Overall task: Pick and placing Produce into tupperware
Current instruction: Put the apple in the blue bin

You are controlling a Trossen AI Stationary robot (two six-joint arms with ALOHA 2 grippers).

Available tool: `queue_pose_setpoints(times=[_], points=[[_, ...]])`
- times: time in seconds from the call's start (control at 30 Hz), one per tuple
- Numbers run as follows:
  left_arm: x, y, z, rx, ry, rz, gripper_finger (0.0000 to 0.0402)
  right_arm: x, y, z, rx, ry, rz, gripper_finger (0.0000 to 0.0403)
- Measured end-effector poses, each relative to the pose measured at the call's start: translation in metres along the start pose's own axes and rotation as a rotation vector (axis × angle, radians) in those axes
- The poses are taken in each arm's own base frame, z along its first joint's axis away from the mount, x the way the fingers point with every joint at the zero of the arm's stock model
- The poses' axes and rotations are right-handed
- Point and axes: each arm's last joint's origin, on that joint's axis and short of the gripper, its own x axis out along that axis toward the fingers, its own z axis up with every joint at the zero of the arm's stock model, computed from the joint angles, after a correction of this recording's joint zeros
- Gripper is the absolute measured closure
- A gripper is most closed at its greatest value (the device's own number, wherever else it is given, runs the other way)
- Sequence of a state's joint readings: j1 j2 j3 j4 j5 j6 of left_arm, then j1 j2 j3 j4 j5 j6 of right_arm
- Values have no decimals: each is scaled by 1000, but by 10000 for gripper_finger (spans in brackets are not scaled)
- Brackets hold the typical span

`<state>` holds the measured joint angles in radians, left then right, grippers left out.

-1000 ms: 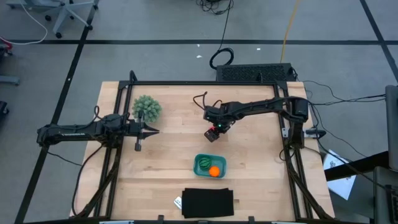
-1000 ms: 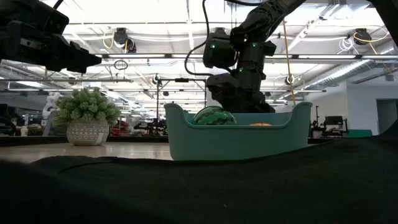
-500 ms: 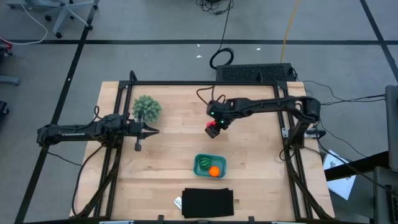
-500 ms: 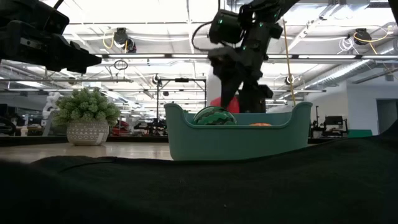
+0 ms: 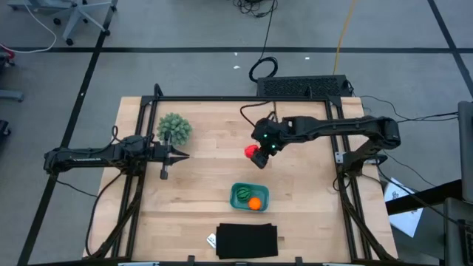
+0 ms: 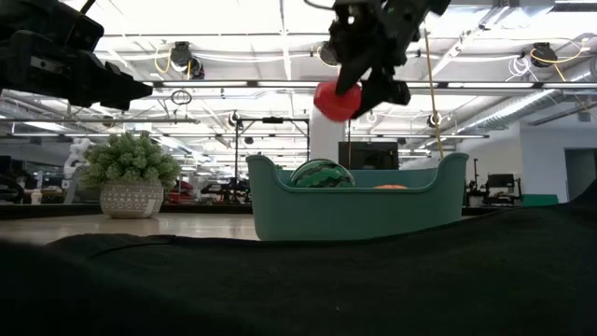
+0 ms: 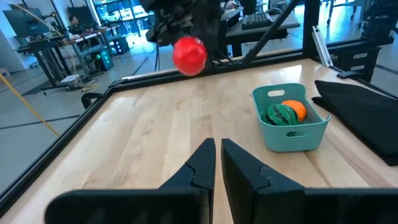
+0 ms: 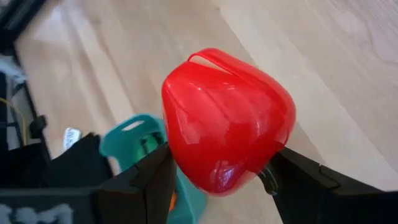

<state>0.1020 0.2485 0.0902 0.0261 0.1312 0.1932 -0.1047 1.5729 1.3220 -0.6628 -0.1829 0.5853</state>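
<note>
The red produce piece [image 8: 227, 121] hangs high above the table, and my right gripper [image 8: 219, 177] is shut on it, over the table's middle [image 5: 256, 154]. The low view shows this red piece [image 6: 336, 100] well above the teal tupperware [image 6: 359, 207]. The tupperware [image 5: 249, 196] stands toward the near edge. The striped green piece [image 5: 242, 195] and the orange piece [image 5: 255, 203] lie inside it. My left gripper [image 7: 217, 148] is shut on nothing and waits at the table's left [image 5: 182, 155]. My right gripper pinches the red piece between its two fingers, one finger [image 8: 155, 177] on each of two opposite sides [image 8: 177, 155]. The fingers slant down from the table's right side. The piece is lifted clear of the table, and most of it sticks out past the fingertips.
A bushy green plant in a pot [image 5: 174, 128] stands at the far left, close to my left gripper. A black flat rectangle [image 5: 247, 241] lies at the near edge, just in front of the tupperware. A dark frame [image 5: 222, 99] runs around the table's edges.
My right gripper has risen from low over the table to well above the tupperware's rim. It carries the red piece, which is now lifted clear. The gripper has also turned somewhat as it rose. Its fingers have stayed shut on the piece.
</note>
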Motion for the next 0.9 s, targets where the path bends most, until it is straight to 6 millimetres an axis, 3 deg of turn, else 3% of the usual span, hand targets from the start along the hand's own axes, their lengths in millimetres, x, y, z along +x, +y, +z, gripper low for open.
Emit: queue_pose_setpoints(times=[0.17, 0.67, 0.9], points=[[0, 0, 0, -20, -1, 1, 371, -8, 10, -6, -76, -7, 28, 191], [0, 0, 0, -83, 0, 1, 371, -7, 34, -23, -260, 40, 92, 191], [0, 0, 0, -98, 0, 1, 371, -25, 57, -21, -310, 22, 137, 191]])
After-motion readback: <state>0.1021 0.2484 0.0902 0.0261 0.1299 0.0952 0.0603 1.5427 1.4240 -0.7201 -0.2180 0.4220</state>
